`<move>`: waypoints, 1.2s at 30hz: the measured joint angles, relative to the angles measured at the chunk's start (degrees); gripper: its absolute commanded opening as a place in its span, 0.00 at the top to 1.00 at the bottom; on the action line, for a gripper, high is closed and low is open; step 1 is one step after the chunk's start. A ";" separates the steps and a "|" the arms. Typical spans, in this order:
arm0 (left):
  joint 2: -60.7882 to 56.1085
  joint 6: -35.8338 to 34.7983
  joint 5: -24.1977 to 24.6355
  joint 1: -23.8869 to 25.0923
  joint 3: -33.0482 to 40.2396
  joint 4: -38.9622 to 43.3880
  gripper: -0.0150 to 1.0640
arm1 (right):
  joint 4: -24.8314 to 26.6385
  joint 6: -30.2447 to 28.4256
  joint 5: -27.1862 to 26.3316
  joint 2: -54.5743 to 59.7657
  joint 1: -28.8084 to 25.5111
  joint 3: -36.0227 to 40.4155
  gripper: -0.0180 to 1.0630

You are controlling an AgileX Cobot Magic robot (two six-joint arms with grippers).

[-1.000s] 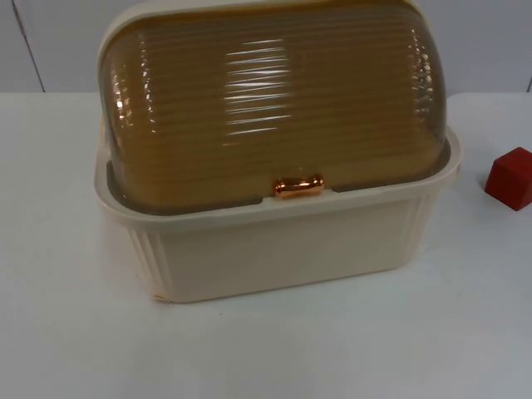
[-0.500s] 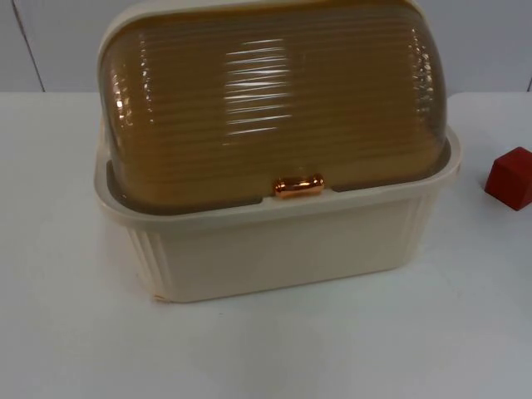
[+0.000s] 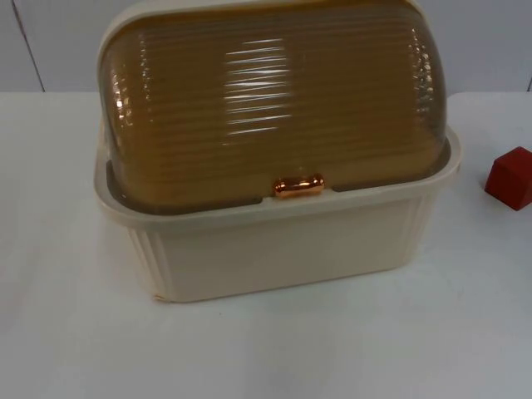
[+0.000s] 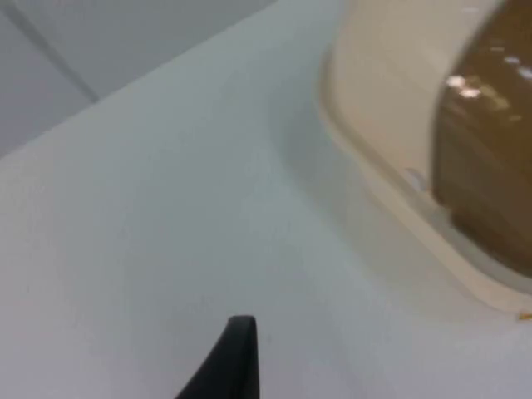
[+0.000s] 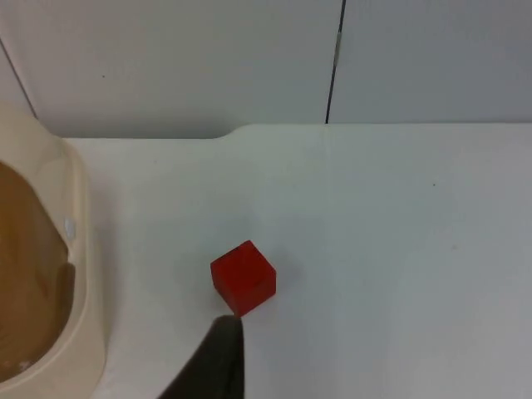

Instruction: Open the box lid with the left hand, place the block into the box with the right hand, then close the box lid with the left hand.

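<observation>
A cream box (image 3: 283, 249) stands in the middle of the table with its ribbed amber dome lid (image 3: 274, 100) down. A small copper handle (image 3: 298, 186) sits at the lid's front edge. A red block (image 3: 509, 177) rests on the table to the right of the box, apart from it. My left gripper (image 4: 236, 364) hovers over bare table beside the box's cream rim (image 4: 391, 191) and the amber lid (image 4: 490, 158). My right gripper (image 5: 218, 362) hangs just short of the red block (image 5: 243, 277), with the box's end (image 5: 79, 274) off to one side.
The white table top (image 3: 66, 332) runs back to the grey partition wall (image 5: 183, 66). Open table lies in front of the box and around the block.
</observation>
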 measured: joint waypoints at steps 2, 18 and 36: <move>0.85 0.00 -0.26 -4.82 0.00 3.36 0.02 | -0.28 0.00 -0.55 0.00 0.00 0.00 0.02; 13.27 0.12 -0.62 -27.72 0.00 21.27 0.02 | -1.83 0.00 -1.56 0.00 0.00 0.00 0.02; 29.39 2.35 -4.94 -37.51 -10.27 29.36 0.02 | -2.92 0.00 -3.20 0.00 0.00 0.00 0.02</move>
